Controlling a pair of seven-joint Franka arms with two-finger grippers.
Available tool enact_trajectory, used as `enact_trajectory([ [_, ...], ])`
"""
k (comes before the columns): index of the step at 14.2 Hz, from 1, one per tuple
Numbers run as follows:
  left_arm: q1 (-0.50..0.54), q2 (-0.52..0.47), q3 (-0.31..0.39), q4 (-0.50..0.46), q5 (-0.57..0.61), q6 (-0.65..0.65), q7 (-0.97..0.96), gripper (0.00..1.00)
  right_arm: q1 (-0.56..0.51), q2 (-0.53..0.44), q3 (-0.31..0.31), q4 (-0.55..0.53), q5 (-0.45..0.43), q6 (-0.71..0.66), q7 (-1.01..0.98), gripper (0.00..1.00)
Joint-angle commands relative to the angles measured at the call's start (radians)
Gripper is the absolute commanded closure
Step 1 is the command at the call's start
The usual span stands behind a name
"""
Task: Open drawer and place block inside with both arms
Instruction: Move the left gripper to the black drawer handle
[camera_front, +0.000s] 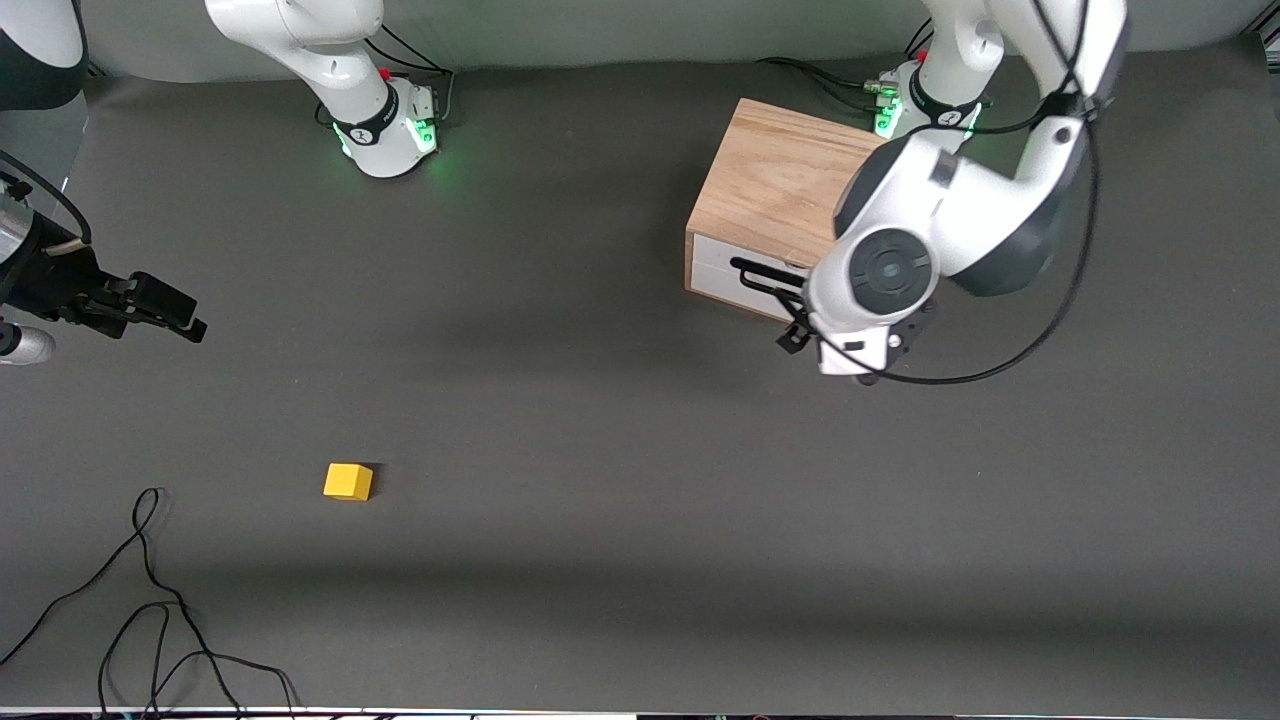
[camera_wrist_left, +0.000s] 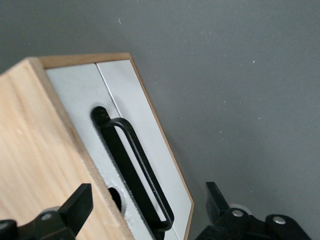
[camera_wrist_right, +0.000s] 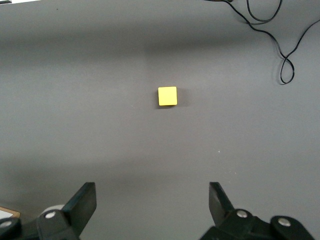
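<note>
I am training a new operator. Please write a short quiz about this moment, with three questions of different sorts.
1. True or false: the drawer is shut.
2. Where is the block? A) in the drawer B) on the table, clear of both tools C) in the right tool
3. Which tool hangs in front of the handle?

Key: 1 true. 2 B. 3 The left tool, open, fingers either side of the handle; the right tool waits open above the table.

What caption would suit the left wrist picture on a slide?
Open left gripper straddling the black handle of the closed white drawer in its wooden box.
</note>
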Motion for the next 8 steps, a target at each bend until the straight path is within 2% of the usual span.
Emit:
enact_trajectory([
  [1,-0.017,0.018,0.014,-0.014,0.012,0.025,-0.047,0.0,0.003,-0.011,-0.009,0.002,0.013,0.003,-0.02,0.0],
  [8,-0.049,0.021,0.014,-0.146,0.017,0.206,-0.197,0.0,0.003,-0.009,-0.01,-0.004,0.013,0.012,-0.02,0.0],
])
